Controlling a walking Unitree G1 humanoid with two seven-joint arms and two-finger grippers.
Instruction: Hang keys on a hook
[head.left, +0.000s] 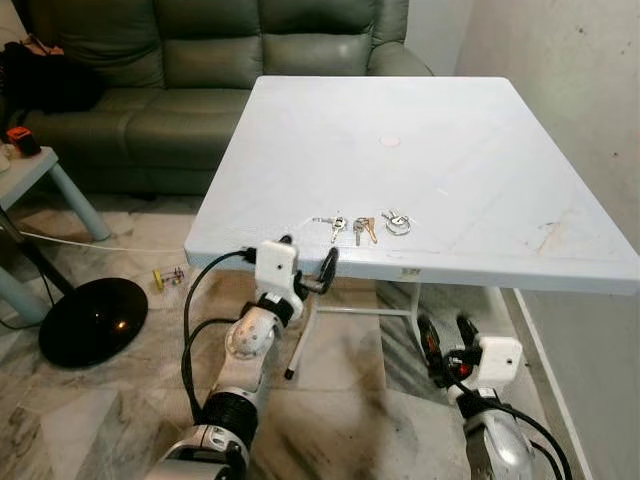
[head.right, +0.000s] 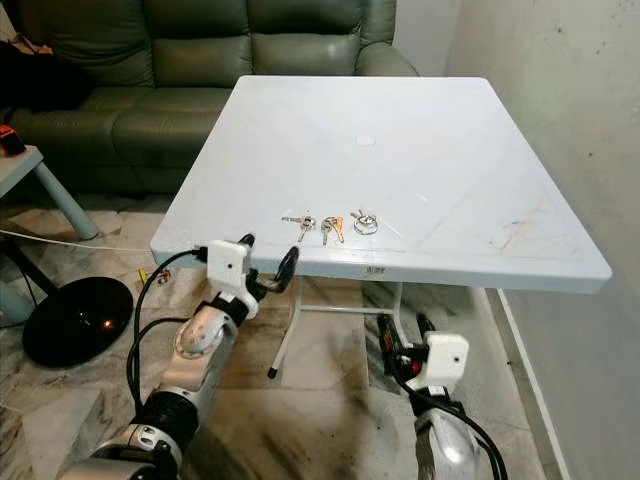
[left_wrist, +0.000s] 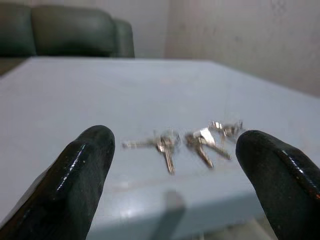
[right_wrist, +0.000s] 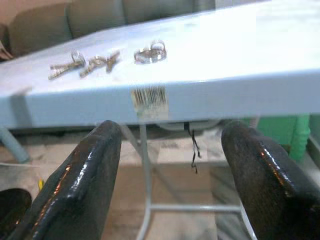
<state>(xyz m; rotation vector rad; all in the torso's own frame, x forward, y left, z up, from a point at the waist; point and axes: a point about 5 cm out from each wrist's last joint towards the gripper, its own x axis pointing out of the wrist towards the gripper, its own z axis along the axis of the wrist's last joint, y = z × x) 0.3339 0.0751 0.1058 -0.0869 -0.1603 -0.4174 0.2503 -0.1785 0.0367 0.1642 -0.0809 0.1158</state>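
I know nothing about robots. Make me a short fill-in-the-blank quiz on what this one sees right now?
1. The keys lie near the front edge of the white ____.
2. Behind the table stands a green ____.
3. The left gripper is at the table's edge with its fingers ____.
4. The right gripper hangs ____ with the tabletop, fingers apart.

Missing words: table; sofa; open; level

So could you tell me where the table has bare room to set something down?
Most of the table is bare: everything behind the keys up to the sofa edge, and the whole wall-side half. The one crowded strip is the front edge, where the keys lie, with the left pincer open just before them.
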